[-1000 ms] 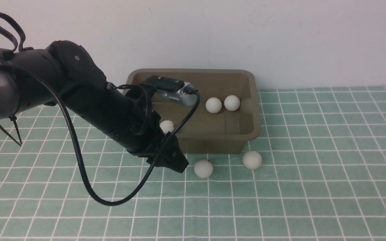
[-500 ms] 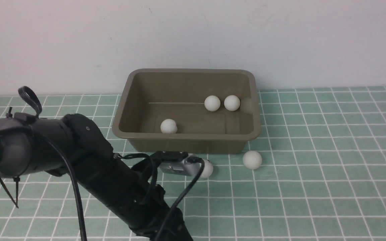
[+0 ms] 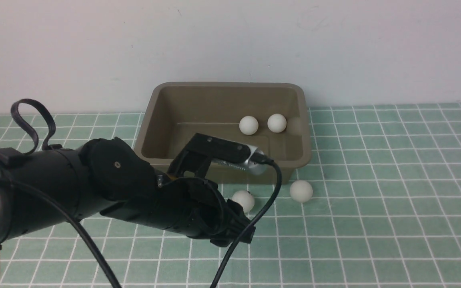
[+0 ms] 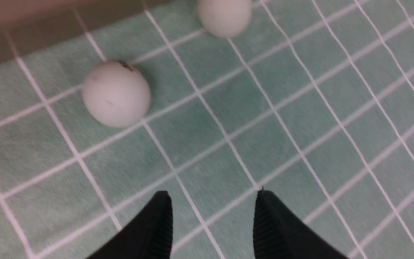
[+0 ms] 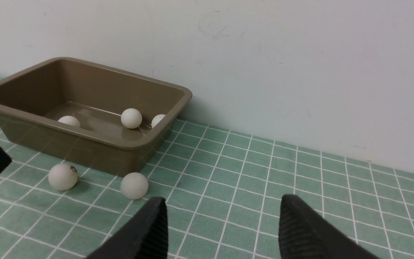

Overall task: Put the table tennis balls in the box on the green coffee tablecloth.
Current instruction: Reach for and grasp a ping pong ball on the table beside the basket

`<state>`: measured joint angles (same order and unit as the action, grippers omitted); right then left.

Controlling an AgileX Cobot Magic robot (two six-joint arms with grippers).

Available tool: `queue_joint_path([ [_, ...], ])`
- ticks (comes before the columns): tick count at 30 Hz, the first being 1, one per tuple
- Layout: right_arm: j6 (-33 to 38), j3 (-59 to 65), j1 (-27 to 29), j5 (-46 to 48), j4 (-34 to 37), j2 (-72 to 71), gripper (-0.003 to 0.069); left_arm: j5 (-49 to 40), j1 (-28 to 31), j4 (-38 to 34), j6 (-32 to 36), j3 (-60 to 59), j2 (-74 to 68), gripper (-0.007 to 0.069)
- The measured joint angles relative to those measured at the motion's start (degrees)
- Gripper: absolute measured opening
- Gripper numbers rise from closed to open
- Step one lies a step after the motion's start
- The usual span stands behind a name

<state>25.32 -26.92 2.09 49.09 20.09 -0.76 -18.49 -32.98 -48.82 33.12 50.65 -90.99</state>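
Note:
The olive-brown box (image 3: 303, 120) stands at the back of the green checked tablecloth (image 3: 374, 200). Two white balls (image 3: 249, 125) (image 3: 277, 123) lie inside it. A third ball inside (image 5: 69, 121) shows only in the right wrist view. Two balls lie on the cloth before the box: a marked one (image 3: 243, 200) (image 4: 116, 94) and a plain one (image 3: 301, 191) (image 4: 225, 16). My left gripper (image 3: 238, 234) (image 4: 212, 196) is open and empty, low over the cloth, just short of the marked ball. My right gripper (image 5: 223, 201) is open and empty, further off.
A white wall runs close behind the box. My left arm with its looping cable (image 3: 250, 224) crosses the front left of the cloth and hides part of the box's near wall. Checked cloth stretches to the right of the box.
My left arm left the box, dropped low toward the front, then moved back toward the box, its open gripper now beside the marked ball. One ball in the box rolled slightly left.

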Motion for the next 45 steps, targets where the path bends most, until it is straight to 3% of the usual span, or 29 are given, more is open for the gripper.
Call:
queue_joint_path([
  [4, 0.0, 0.0, 0.0, -0.4, -0.7, 0.0, 0.0388, 7.3, -0.1, -4.6, -0.1, -0.1, -3.0, 0.0288],
  [10, 0.0, 0.0, 0.0, -3.3, -1.0, 0.0, 0.0388, 11.4, -0.2, -6.3, 3.1, -0.1, -6.8, 0.0301],
  [19, 0.0, 0.0, 0.0, -3.9, -1.1, 0.0, 0.0388, 12.9, -3.0, -6.3, 7.4, 3.0, -7.5, 0.0491],
  [28, 0.0, 0.0, 0.0, -3.9, -1.0, 0.0, 0.0388, 15.1, -3.7, -6.5, 7.5, 3.1, -12.0, 0.0501],
  [45, 0.0, 0.0, 0.0, -4.4, -1.1, 0.0, 0.0388, 29.5, -7.0, -6.7, 7.5, 3.3, -19.2, 0.0492],
])
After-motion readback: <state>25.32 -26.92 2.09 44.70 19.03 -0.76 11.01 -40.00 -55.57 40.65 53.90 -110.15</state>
